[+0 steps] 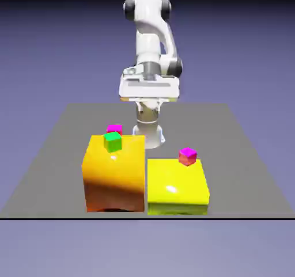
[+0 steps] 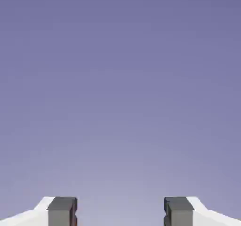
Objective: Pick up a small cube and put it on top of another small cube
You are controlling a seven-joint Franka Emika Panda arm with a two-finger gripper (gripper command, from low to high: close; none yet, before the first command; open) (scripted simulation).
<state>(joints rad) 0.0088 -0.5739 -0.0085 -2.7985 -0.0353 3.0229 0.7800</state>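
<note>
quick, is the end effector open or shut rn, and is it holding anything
End effector: open, fingertips wide apart, nothing between them.

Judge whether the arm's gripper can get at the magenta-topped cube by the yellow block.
Probably yes: the gripper looks open with nothing between its fingertips, and nothing visibly covers the cube's top, though the gripper must first come over.

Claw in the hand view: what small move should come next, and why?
Probably tip the claw downward toward the small cubes: its fingers stand open with nothing between them, the hand view shows only backdrop beyond, and the green cube rests on the orange block.
</note>
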